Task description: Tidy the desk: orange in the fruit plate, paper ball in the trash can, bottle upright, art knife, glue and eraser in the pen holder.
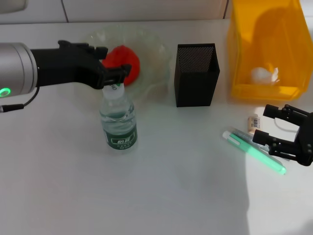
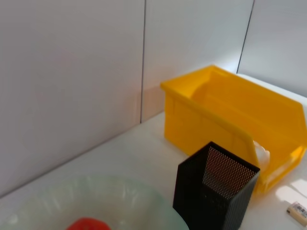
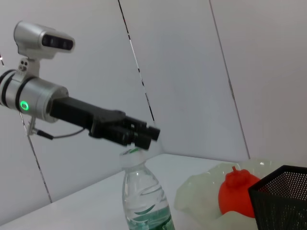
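The bottle (image 1: 118, 120) stands upright on the desk; it also shows in the right wrist view (image 3: 144, 201). My left gripper (image 1: 117, 59) hovers just above its white cap, jaws apart and holding nothing, as the right wrist view (image 3: 144, 134) also shows. The orange (image 1: 123, 59) lies in the fruit plate (image 1: 151, 44). The paper ball (image 1: 264, 74) lies in the yellow trash can (image 1: 266, 29). The pen holder (image 1: 196, 73) stands upright. The eraser (image 1: 253, 123), the green glue (image 1: 254, 152) and the grey art knife (image 1: 243, 133) lie on the desk by my open right gripper (image 1: 268, 126).
The trash can (image 2: 225, 110) stands at the back right by the wall, with the pen holder (image 2: 216, 191) just in front of it on the plate's side. The wall panels close off the back of the desk.
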Controlling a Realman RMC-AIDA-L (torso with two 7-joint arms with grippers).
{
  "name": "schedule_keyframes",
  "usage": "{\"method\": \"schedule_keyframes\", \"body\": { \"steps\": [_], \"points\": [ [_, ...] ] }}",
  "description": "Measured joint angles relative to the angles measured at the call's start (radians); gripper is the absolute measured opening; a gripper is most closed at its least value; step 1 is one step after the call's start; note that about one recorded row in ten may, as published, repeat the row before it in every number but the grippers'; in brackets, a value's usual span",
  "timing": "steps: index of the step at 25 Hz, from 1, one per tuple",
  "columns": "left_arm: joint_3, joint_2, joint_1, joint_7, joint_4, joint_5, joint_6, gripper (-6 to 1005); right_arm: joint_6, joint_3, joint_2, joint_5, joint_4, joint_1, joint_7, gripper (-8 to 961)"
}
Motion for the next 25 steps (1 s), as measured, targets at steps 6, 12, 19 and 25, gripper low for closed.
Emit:
{"method": "schedule_keyframes", "body": {
  "steps": [6, 12, 19, 25],
  "points": [
    [0.000, -0.001, 0.009, 0.121, 0.085, -0.087, -0.013, 630, 0.000, 0.030, -0.001, 0.003, -0.008, 0.003, 0.014, 789],
    [0.029, -0.002, 0.113, 0.519, 0.038, -0.454, -0.047, 629, -0.002, 0.078, -0.004, -0.004, -0.102, -0.002, 0.132, 789],
    [0.070, -0.001, 0.184, 0.899, -0.209, -0.785, 0.021, 627, -0.003, 0.103, -0.006, -0.053, -0.309, -0.012, 0.336, 790],
    [0.134, -0.001, 0.118, 1.374, -0.729, -1.100, 0.237, 626, -0.004, 0.103, -0.006, -0.153, -0.530, 0.007, 0.555, 790]
  ]
}}
